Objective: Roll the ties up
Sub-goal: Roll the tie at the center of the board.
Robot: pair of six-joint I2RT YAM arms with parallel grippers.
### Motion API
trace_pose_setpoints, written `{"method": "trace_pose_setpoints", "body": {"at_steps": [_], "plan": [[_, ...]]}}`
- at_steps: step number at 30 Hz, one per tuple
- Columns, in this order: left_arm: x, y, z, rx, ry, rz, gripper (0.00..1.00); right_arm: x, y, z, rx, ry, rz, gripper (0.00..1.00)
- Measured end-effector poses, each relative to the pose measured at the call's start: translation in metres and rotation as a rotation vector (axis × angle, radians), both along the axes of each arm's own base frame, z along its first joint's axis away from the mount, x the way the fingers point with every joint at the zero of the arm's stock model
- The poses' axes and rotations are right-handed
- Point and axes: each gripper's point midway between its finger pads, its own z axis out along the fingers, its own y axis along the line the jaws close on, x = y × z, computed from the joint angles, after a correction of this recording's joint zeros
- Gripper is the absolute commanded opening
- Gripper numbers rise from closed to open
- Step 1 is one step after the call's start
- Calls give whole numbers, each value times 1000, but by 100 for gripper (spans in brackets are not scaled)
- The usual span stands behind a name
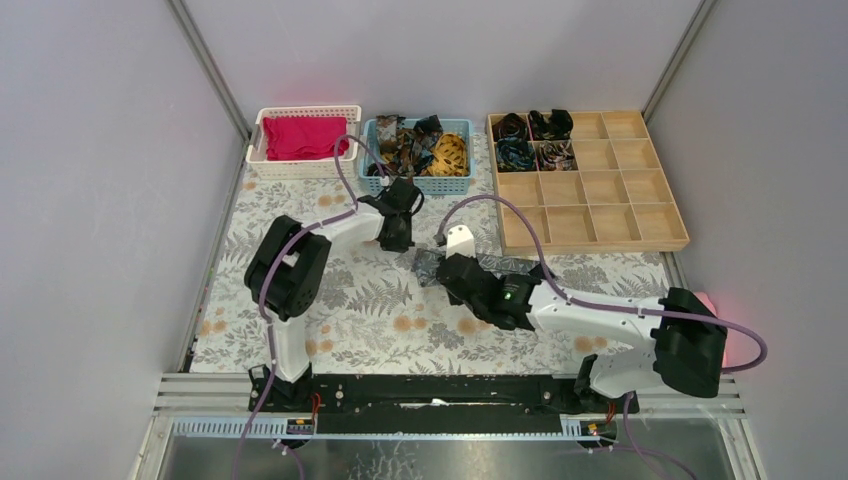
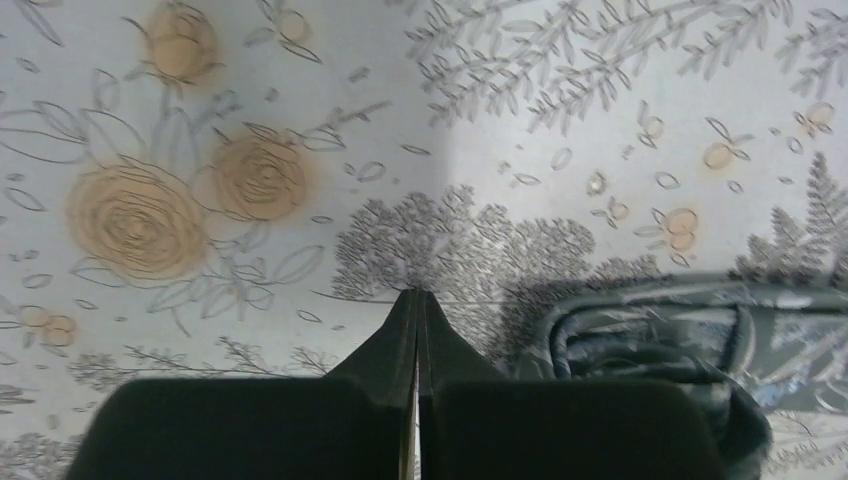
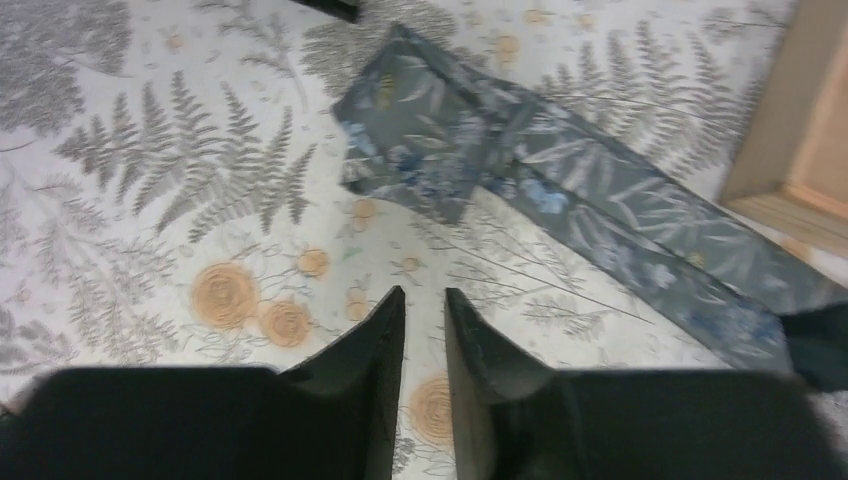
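A dark grey leaf-patterned tie [image 3: 600, 205] lies flat on the floral tablecloth, its wide end folded over [image 3: 420, 150]. In the top view it is the dark strip [image 1: 428, 263] in the middle of the table. My right gripper [image 3: 425, 295] hovers just short of the folded end, slightly open with only cloth showing between the fingers. My left gripper [image 2: 417, 293] is shut and empty, tips down at the tablecloth, with the tie's folded end [image 2: 650, 345] just to its right. From above, the left gripper [image 1: 397, 240] is left of the tie and the right gripper [image 1: 448, 278] is over it.
A blue basket [image 1: 375, 180] at the back holds several loose ties [image 1: 420, 145]. A wooden compartment tray [image 1: 600, 215] at back right has rolled ties [image 1: 530, 140] in its far left cells. A white basket [image 1: 262, 165] holds pink cloth [image 1: 300, 135].
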Motion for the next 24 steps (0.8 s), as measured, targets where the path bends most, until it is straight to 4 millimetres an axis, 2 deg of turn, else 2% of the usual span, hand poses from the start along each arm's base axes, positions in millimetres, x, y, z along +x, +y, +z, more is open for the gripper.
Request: {"method": "trace_pose_setpoints", "body": {"at_steps": [1,2,9,12,15,19,21,24], "plan": [[1,4,0,14,8,8,0,2,-7,4,0,-15,-34,4],[4,7,0,29,14,13,0,5,-15,7,-6,-28,-79,0],[34,4,1,53,-11,-32,0,24,-58,-10,-135,-34,-258,0],[43,0,1,57,-24,-62,0,41,-75,-21,-172,-10,-334,0],[48,-12,1,14,-27,-105,0,59,-90,-35,-211,18,-400,0],[48,-32,3,-78,-26,-155,0,75,-97,-59,-252,62,-441,0],[44,-44,2,-123,-35,-181,0,80,-98,-69,-266,85,-449,0],[27,-63,3,-188,-45,-223,0,84,-99,-83,-280,111,-452,0]]}}
